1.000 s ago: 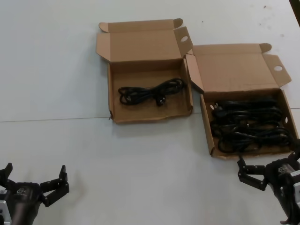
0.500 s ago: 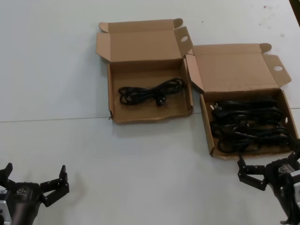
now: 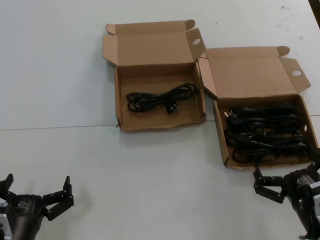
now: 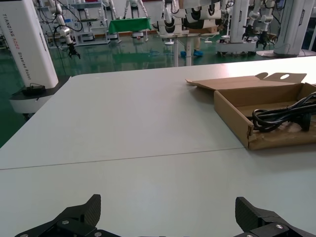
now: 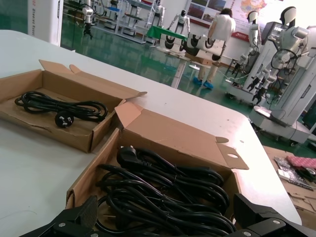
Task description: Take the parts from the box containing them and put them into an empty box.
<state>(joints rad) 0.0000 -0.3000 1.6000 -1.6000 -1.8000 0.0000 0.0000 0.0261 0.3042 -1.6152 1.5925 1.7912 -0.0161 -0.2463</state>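
I see the parts (image 3: 265, 135) heaped in the right box (image 3: 222, 145); one cord (image 3: 160, 99) lies in the left box (image 3: 120, 100). Limp, light, tangle-prone: I'd pinch mid-bundle. Right gripper (image 3: 290, 185) spread at its near rim; left gripper (image 3: 35, 195) spread, parked near-left.

One legible marking stands on the white robot column (image 4: 29, 47) at the edge of the left wrist view — vertical lettering that seems to start "TIANJING", though the last characters are hard to make out. The cardboard boxes carry no readable print, and the wall posters (image 5: 207, 10) far back in the right wrist view are too small to read.
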